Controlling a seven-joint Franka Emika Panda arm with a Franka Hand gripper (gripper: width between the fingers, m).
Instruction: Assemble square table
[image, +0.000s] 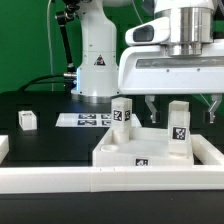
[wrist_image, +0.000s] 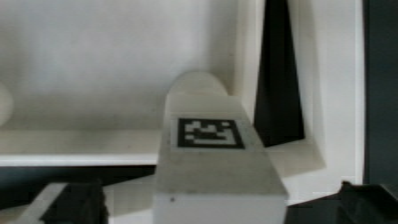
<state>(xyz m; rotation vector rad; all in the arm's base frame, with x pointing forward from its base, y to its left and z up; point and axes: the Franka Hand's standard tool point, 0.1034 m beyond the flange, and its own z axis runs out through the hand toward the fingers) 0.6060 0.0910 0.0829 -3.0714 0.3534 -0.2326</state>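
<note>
The square table's white slab (image: 140, 152) lies flat behind the front rail, tag on its near edge. Two white tagged legs stand upright on it, one at the back left (image: 122, 114) and one at the right (image: 178, 122). My gripper (image: 181, 108) hangs over the right leg, open, with a dark finger on each side of it and a gap to either finger. In the wrist view this leg (wrist_image: 214, 135) rises between my fingertips (wrist_image: 71, 205), its tag facing the camera, with the slab (wrist_image: 89, 70) behind. A third leg (image: 27, 120) lies loose at the exterior view's left.
The long white border rail (image: 110, 182) runs along the front. The marker board (image: 85, 120) lies flat by the robot's base (image: 95, 65). Another white piece (image: 3, 148) shows at the exterior view's left edge.
</note>
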